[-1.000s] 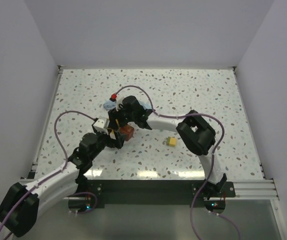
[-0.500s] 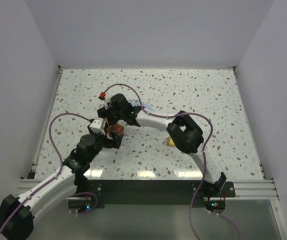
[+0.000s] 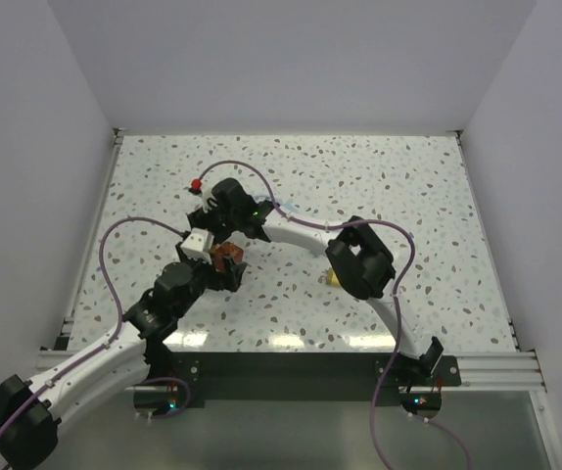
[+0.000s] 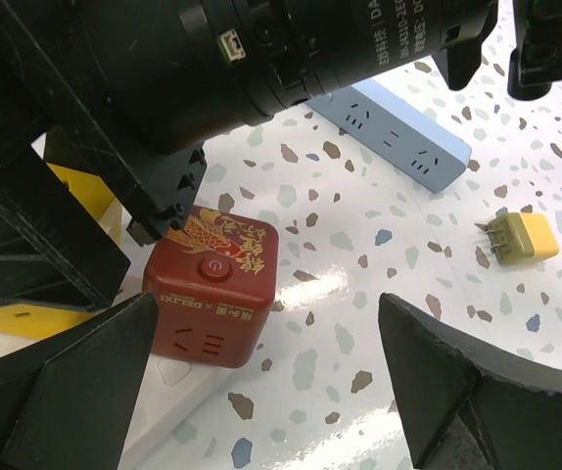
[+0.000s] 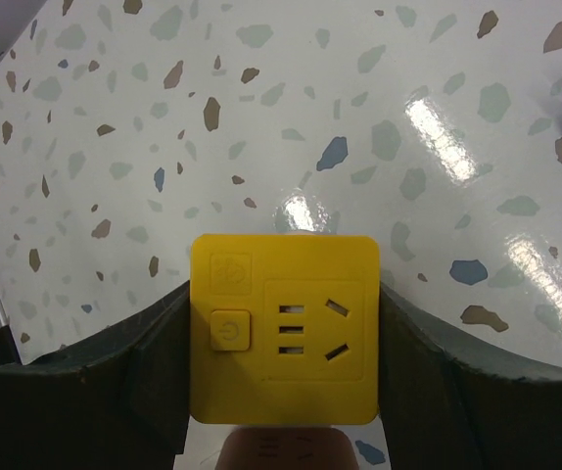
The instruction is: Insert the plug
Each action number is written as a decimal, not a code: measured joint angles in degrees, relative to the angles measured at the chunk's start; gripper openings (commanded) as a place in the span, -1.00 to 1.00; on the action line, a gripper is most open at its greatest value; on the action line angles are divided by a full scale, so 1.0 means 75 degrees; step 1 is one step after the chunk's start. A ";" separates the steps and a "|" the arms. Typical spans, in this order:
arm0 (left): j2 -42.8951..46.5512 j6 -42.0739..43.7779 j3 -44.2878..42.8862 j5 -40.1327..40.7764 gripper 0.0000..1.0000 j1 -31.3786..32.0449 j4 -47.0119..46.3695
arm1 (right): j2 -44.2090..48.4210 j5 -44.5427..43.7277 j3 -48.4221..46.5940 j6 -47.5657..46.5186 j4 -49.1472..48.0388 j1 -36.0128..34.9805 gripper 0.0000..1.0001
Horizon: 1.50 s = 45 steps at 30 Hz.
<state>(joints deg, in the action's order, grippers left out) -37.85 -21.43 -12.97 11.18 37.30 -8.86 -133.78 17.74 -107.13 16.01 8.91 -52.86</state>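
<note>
Swung toward the worktop's (image 3: 408, 176) left edge, the right gripper (image 5: 283, 377) has its jaws pinching the yellow socket cube (image 5: 291, 294), and the spread-jawed left gripper (image 4: 261, 328) crowding close could cause a collision.

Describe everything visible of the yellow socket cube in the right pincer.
The yellow socket cube looks like smooth plastic with rounded corners. The face toward the right wrist camera carries a square power button at left, a faint embossed mark above it, and a panel with three short slots and two slanted ones, all empty. The right pincer clamps its two sides, holding it square to the camera with the speckled table behind it. A reddish shape shows below its lower edge; contact unclear.
</note>
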 measured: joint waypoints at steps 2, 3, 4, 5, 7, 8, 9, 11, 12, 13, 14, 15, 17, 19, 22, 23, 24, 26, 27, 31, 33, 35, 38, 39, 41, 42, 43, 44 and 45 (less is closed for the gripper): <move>-0.0067 -0.0006 -0.0105 0.0102 1.00 0.0079 0.0058 | 0.0003 0.0067 -0.0012 -0.0061 0.0061 0.0023 0.51; -0.0125 -0.0009 -0.0152 0.0140 1.00 0.0114 0.0134 | 0.0009 0.0105 -0.0009 -0.0090 0.0117 0.0047 0.56; -0.0204 -0.0003 -0.0175 0.0163 1.00 0.0172 0.0160 | 0.0009 0.0195 0.0020 -0.0090 0.0157 0.0076 0.57; -0.0312 0.0009 -0.0207 0.0175 1.00 0.0233 0.0172 | 0.0035 0.0289 0.0111 -0.0093 0.0157 0.0122 0.62; -0.0536 0.0032 -0.0274 0.0192 1.00 0.0376 0.0195 | 0.0163 0.0411 0.0402 -0.0102 0.0184 0.0221 0.74; -0.0644 0.0067 -0.0306 0.0201 1.00 0.0460 0.0210 | 0.0256 0.0501 0.0583 -0.0111 0.0192 0.0286 0.76; -0.0734 0.0128 -0.0338 0.0216 1.00 0.0527 0.0224 | 0.0338 0.0592 0.0737 -0.0111 0.0227 0.0341 0.77; -0.0880 0.0207 -0.0396 0.0254 1.00 0.0624 0.0210 | 0.0586 0.0810 0.1090 -0.0119 0.0277 0.0487 0.82; -0.0941 0.0233 -0.0440 0.0277 1.00 0.0679 0.0192 | 0.0749 0.0909 0.1300 -0.0122 0.0262 0.0560 0.82; -0.0991 0.0262 -0.0478 0.0289 1.00 0.0723 0.0166 | 0.0921 0.1014 0.1495 -0.0122 0.0259 0.0632 0.85; -0.1046 0.0312 -0.0516 0.0312 1.00 0.0775 0.0099 | 0.1099 0.1142 0.1664 -0.0119 0.0245 0.0702 0.86; -0.1110 0.0350 -0.0577 0.0332 1.00 0.0810 0.0055 | 0.1303 0.1262 0.1833 -0.0119 0.0198 0.0769 0.86; -0.1279 0.0414 -0.0726 0.0344 1.00 0.0877 -0.0050 | 0.1749 0.1428 0.2168 -0.0119 0.0064 0.0883 0.87; -0.1521 0.0478 -0.0892 0.0353 1.00 0.0918 -0.0198 | 0.2235 0.1585 0.2471 -0.0119 -0.0108 0.0985 0.88; -0.2037 0.0571 -0.1221 0.0358 1.00 0.0953 -0.0417 | 0.3051 0.1749 0.2929 -0.0119 -0.0356 0.1125 0.89; -0.2189 0.0595 -0.1314 0.0356 1.00 0.0956 -0.0487 | 0.3311 0.1743 0.3112 -0.0122 -0.0463 0.1177 0.89; -0.2422 0.0609 -0.1460 0.0353 1.00 0.0965 -0.0548 | 0.3550 0.1716 0.3284 -0.0119 -0.0525 0.1221 0.89; -0.3013 0.0612 -0.1807 0.0326 1.00 0.0997 -0.0676 | 0.4191 0.1536 0.3838 -0.0093 -0.0650 0.1361 0.89; -0.3331 0.0632 -0.2005 0.0294 1.00 0.1035 -0.0807 | 0.4505 0.1297 0.4124 -0.0052 -0.0673 0.1480 0.91; -0.4826 0.0618 -0.2894 0.0052 1.00 0.1119 -0.1209 | 0.5761 0.0297 0.5351 0.0079 -0.0796 0.2218 0.98; -0.5572 0.0600 -0.3302 -0.0073 1.00 0.1125 -0.1303 | 0.6400 -0.0347 0.5869 0.0117 -0.0729 0.2550 0.98; -0.6362 0.0571 -0.3756 -0.0189 1.00 0.1131 -0.1338 | 0.6991 -0.0886 0.6216 0.0125 -0.0647 0.2777 0.98; -0.7227 0.0466 -0.4290 -0.0291 1.00 0.1131 -0.1329 | 0.7749 -0.1376 0.6496 0.0117 -0.0469 0.3095 0.98; -0.7475 0.0420 -0.4462 -0.0329 1.00 0.1131 -0.1326 | 0.7979 -0.1510 0.6554 0.0117 -0.0414 0.3241 0.97; -0.7909 0.0329 -0.4771 -0.0417 1.00 0.1131 -0.1332 | 0.8381 -0.1705 0.6618 0.0117 -0.0335 0.3555 0.98; -0.8125 0.0280 -0.4931 -0.0484 1.00 0.1131 -0.1355 | 0.8483 -0.1766 0.6624 0.0117 -0.0321 0.3789 0.98; -0.8346 0.0181 -0.5080 -0.0557 1.00 0.1131 -0.1419 | 0.8597 -0.1845 0.6642 0.0117 -0.0312 0.4013 0.98; -0.8469 0.0131 -0.5149 -0.0603 1.00 0.1131 -0.1472 | 0.8650 -0.1880 0.6662 0.0117 -0.0306 0.4147 0.98; -0.8603 0.0061 -0.5217 -0.0632 1.00 0.1131 -0.1533 | 0.8690 -0.1909 0.6691 0.0117 -0.0306 0.4290 0.98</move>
<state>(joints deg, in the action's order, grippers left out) -102.37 -20.97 -52.10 6.44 45.78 -20.36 -68.60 3.42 -56.95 16.88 6.61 -20.69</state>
